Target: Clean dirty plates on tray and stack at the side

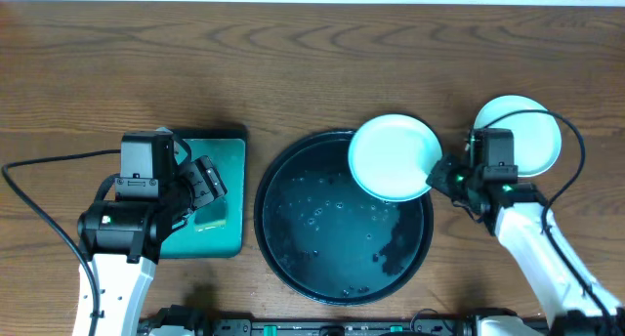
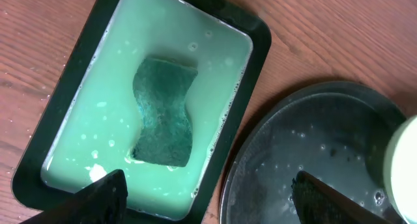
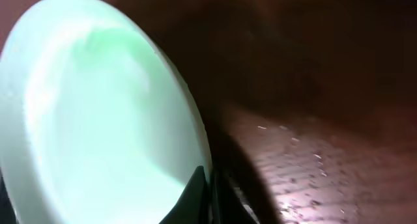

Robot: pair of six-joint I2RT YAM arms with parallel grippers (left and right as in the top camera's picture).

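Note:
The large black tray (image 1: 293,248) lies at the table's middle, wet with droplets; its rim shows in the left wrist view (image 2: 260,152). My right gripper (image 1: 441,175) is shut on the right rim of a pale mint plate (image 1: 391,155) and holds it over the tray's upper right part. The plate fills the left of the right wrist view (image 3: 98,120), pinched between my fingers (image 3: 207,198). Another pale plate (image 1: 522,131) lies on the table at the right. My left gripper (image 2: 208,195) is open and empty above the teal tray.
A teal-green rectangular tray (image 1: 225,229) holds pale soapy liquid and a dark green sponge (image 2: 163,113). My left arm (image 1: 127,219) covers much of it from overhead. Cables run at both sides. Bare wood lies at the back.

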